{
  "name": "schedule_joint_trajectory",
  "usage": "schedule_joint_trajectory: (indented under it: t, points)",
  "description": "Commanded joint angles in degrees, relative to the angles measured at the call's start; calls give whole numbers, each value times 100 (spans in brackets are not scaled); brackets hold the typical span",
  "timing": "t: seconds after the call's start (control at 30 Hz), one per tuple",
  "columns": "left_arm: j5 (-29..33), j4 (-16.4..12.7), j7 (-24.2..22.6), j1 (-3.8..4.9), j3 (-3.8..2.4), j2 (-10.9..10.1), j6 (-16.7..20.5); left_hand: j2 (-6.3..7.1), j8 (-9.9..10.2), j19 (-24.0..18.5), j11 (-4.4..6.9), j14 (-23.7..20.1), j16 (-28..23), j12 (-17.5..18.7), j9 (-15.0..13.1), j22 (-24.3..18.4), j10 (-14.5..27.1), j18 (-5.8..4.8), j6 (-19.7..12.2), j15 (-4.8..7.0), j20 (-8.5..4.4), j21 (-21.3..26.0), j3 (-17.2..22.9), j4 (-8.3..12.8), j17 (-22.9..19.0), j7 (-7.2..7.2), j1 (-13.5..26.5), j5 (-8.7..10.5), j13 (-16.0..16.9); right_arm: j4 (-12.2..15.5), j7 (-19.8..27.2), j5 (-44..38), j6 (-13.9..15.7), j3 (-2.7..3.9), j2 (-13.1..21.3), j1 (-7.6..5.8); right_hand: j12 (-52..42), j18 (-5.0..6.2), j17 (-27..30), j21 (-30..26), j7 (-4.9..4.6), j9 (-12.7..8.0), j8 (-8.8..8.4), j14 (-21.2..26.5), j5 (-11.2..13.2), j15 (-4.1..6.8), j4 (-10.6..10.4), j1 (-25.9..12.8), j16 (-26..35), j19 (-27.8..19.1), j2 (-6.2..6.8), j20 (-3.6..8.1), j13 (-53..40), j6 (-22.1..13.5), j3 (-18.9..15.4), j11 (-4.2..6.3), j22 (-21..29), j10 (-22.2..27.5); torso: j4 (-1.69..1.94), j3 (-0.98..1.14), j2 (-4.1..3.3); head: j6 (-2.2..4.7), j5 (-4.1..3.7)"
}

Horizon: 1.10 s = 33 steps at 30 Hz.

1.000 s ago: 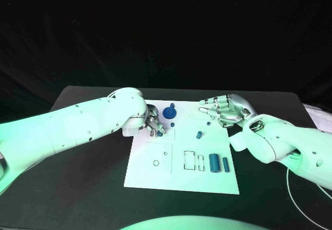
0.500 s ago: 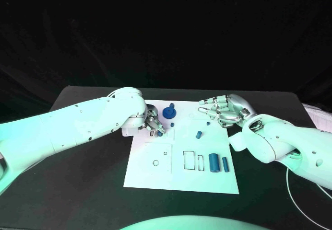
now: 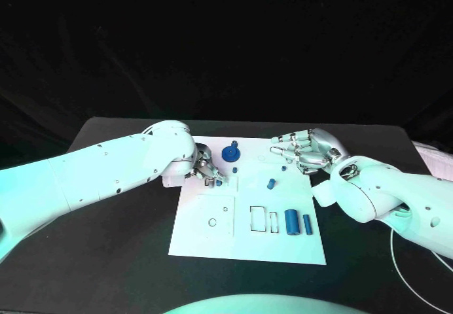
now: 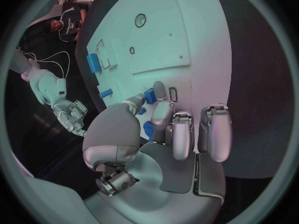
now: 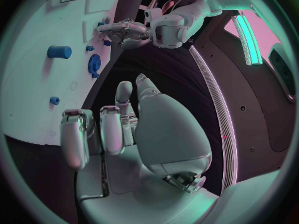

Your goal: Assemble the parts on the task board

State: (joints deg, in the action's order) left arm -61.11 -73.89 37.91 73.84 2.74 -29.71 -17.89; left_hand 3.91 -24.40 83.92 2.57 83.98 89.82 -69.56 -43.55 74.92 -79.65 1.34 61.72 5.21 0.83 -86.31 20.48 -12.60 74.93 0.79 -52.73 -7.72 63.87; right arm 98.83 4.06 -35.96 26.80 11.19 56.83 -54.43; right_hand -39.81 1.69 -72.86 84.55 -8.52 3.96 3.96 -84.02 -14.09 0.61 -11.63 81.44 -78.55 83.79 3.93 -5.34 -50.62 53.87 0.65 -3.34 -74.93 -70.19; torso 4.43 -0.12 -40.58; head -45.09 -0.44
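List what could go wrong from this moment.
1. The left hand is letting go of a small blue part at its fingertips on the task board; it may slip or seat crooked.
2. The blue gear stands close beside that hand and could be knocked.

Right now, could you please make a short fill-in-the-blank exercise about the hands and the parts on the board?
1. The left hand is letting go of a small ____ part.
2. The right hand holds ____.
3. The task board is ____ in colour.
4. The gear stands nearest the ____ hand.

Missing words: blue; nothing; white; left
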Motion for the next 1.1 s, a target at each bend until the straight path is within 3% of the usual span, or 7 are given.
schedule_joint_trajectory:
  t: [0.03, 0.27, 0.43, 0.6, 0.7, 0.93, 1.1]
  points:
    - [-56, -39, 86, -18, 4, -51, 116, 48, 31, 417, 23, 602, 18, -35, 17, 1065, -39, -16, 38, 51, -28, 7, -171, -72, 1507, 19, 23, 29, 12, 0, 47, -41, -77, 0, -5, 7, 34, 75, -1, -35, 1, 0, -8, -243, 2, 54, 22, -49, 35, 14, -26, 35, 5, -19, -18, 10, -484, 16, -2, -3, 1, 2, -2]
    - [61, -192, 49, -15, -103, -194, 482, 92, 35, 404, 25, 602, 18, 2, 58, 1035, -19, -6, 35, 57, -39, 39, -642, -269, 1507, 18, -54, 77, -17, -30, 48, -38, -78, 0, -9, 12, 32, 75, 0, -36, 1, -1, -8, -243, 11, 53, 17, -65, 37, 14, -29, 35, 9, -20, -26, 9, -483, 14, 2, -2, 7, 21, -9]
    - [515, -382, -4, -11, -282, -350, 795, 148, 45, 384, 12, 602, 18, 142, 84, 985, 71, 8, -31, 57, -47, 89, -1062, -397, 1507, 38, -105, 477, -182, -66, 54, -36, -78, 0, -23, 19, 35, 76, 1, -37, 0, -1, -9, -243, 14, 52, 12, -76, 38, 14, -31, 35, 13, -21, -31, 9, -482, 14, -11, -4, -2, 74, 0]
    - [1090, -491, -50, 83, -405, -533, 919, 258, 186, 341, -46, 602, 18, 474, 163, 890, 305, 32, -276, 37, -28, 180, -1393, -395, 1507, 115, -148, 499, -570, -107, 49, -36, -81, -1, -29, 23, 32, 76, -2, -38, 0, -1, -9, -244, 17, 52, 8, -88, 36, 13, -33, 34, 14, -22, -38, 8, -482, 12, 6, 2, 5, 87, -17]
    - [1157, -440, -48, 195, -433, -606, 863, 242, 260, 318, -85, 602, 18, 574, 230, 840, 397, 45, -360, 1, 0, 230, -1543, -376, 1507, 161, -331, 496, -688, -119, 48, -35, -83, -1, -33, 30, 32, 76, -2, -38, 0, -1, -9, -244, 17, 52, 8, -88, 36, 13, -33, 34, 14, -22, -38, 8, -482, 12, 13, 4, 7, 97, -7]
    - [698, 70, -17, 358, -445, -542, 232, -55, 298, 293, -117, 602, 18, 625, 361, 781, 463, 63, -342, -37, 50, 296, -1386, -66, 1507, 193, -1228, 349, -785, -122, 48, -35, -83, -2, -43, 37, 29, 75, -1, -36, 0, -1, -9, -244, 17, 52, 5, -94, 38, 15, -34, 34, 14, -22, -41, 8, -485, 10, 23, 1, 3, 120, 27]
    - [437, 545, -24, 397, -425, -343, -48, -41, 296, 289, -126, 602, 18, 700, 380, 774, 514, 65, -334, -45, 58, 306, -1422, -87, 1507, 203, -1239, 361, -877, -120, 50, -36, -84, -2, -49, 39, 29, 75, -1, -36, 0, -1, -9, -244, 17, 52, 5, -94, 38, 15, -34, 34, 14, -22, -41, 8, -485, 10, 11, 3, -2, 130, 52]
